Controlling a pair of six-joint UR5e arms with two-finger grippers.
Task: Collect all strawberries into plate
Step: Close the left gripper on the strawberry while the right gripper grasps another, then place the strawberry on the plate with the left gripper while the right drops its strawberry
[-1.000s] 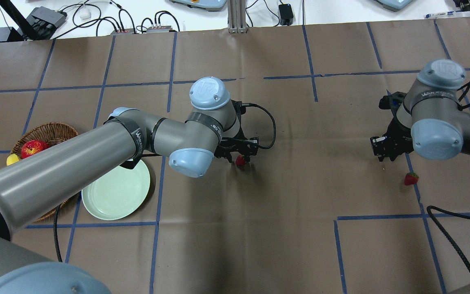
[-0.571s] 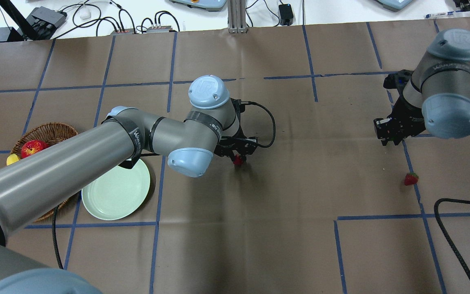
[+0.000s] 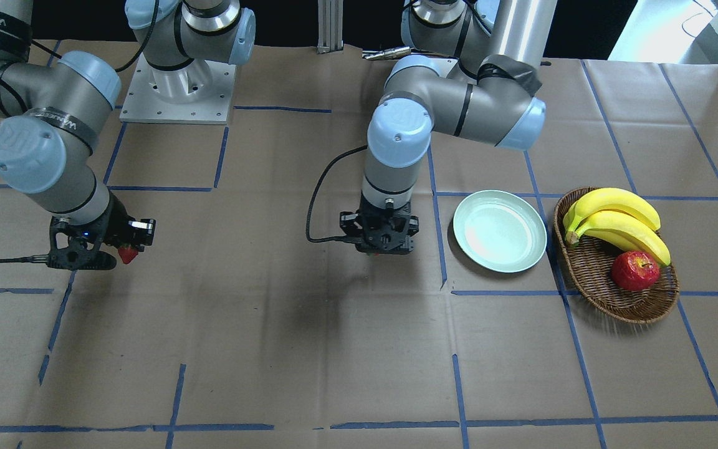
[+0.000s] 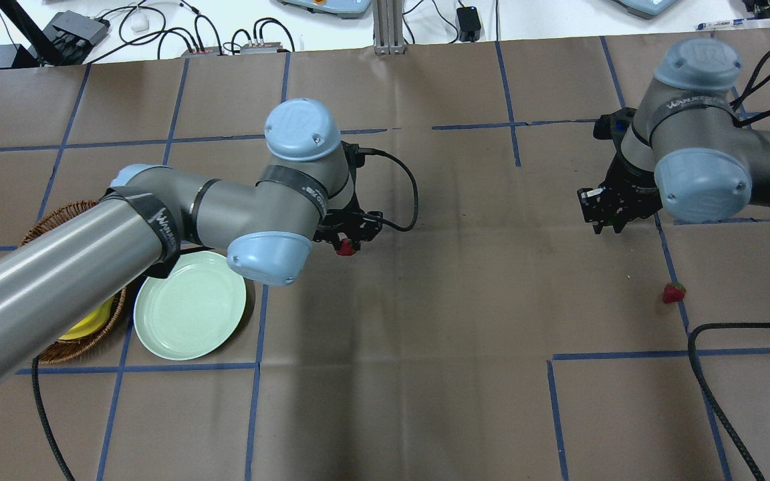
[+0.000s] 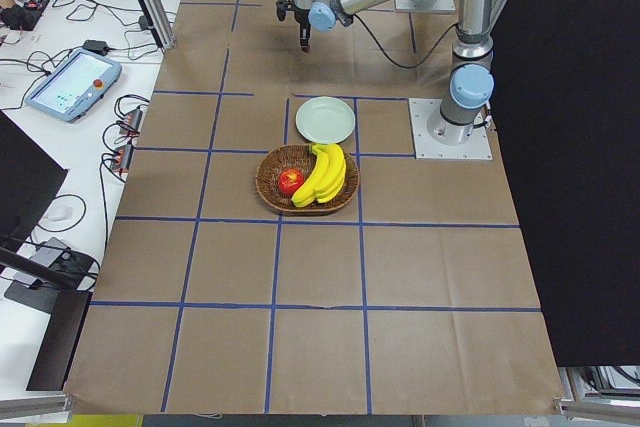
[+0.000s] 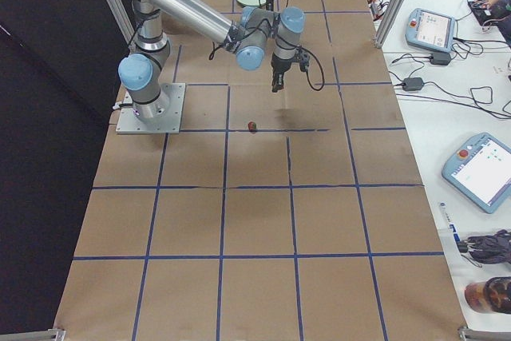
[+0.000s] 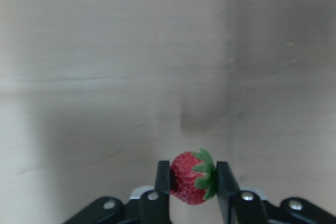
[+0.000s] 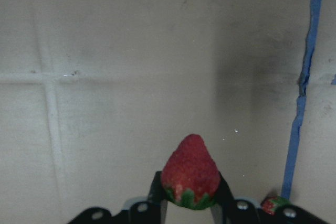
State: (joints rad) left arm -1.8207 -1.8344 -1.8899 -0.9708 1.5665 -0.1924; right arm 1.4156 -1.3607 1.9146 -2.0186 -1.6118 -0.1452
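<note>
My left gripper is shut on a small red strawberry with a green cap and holds it above the table, to the right of the pale mint-green plate. My right gripper is shut on a second strawberry, tip pointing away, above the table's right part; it also shows in the front view. A third strawberry lies on the brown paper next to a blue tape line, nearer the robot than the right gripper. The plate holds nothing.
An oval wicker basket with bananas and a red apple stands right beside the plate, on its outer side. Black cables trail from both wrists. Blue tape lines grid the brown table cover.
My left gripper has moved left toward the plate, carrying its strawberry. My right arm has swung away from the robot and then left. The strawberry on the table has not moved.
</note>
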